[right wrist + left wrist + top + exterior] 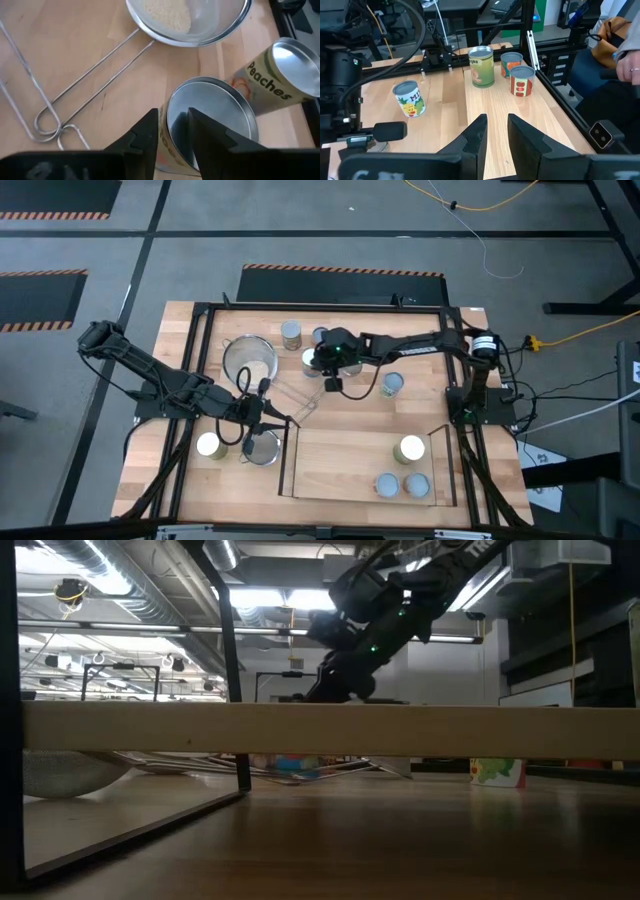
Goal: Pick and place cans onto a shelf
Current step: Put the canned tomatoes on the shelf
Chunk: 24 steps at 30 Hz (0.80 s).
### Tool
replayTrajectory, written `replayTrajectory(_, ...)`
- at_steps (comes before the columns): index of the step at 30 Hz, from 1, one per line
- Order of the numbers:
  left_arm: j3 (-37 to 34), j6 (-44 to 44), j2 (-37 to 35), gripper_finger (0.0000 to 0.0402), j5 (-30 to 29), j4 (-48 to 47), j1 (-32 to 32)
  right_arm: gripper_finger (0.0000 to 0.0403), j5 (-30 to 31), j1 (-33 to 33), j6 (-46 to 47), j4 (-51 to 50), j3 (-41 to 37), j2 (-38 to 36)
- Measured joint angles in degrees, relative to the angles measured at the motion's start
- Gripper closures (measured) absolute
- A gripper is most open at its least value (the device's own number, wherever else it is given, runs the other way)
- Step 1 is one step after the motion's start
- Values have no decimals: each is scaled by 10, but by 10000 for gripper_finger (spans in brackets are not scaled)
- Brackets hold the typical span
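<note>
Three cans stand upright on the shelf at the near right; they also show in the left wrist view. More cans stand on the table: one near the middle, two at the far side, one at the near left. My right gripper hovers just above a silver-topped can, its fingers close together over the can's rim, beside a "Peaches" can. My left gripper is raised at the shelf's left end, fingers close together, holding nothing.
A wire-mesh strainer with long wire handles lies beside the right gripper's can. A second strainer lies by the left gripper. In the low view the table shows beneath the shelf board. A person's hand shows beyond the table's edge.
</note>
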Motion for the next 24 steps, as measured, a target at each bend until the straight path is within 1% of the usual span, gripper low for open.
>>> replayTrajectory(3, 0, 0, 0, 333, 1, 0, 0, 299, 0, 0, 0, 2, 1, 3)
replayTrajectory(6, 0, 0, 0, 333, 2, 0, 0, 317, 0, 0, 1, 3, 1, 2)
replayTrajectory(13, 0, 0, 0, 333, 2, 2, 0, 390, -1, 0, 2, 8, 0, 2)
replayTrajectory(18, 0, 2, -4, 333, -5, 9, 0, 392, -1, 0, 2, 8, 0, 2)
replayTrajectory(21, 0, 13, -36, 333, -4, 0, -3, 397, -1, 0, 2, 1, 3, 1)
replayTrajectory(24, 0, 28, -74, 333, -3, -31, -8, 397, -1, 0, 4, -17, 15, 1)
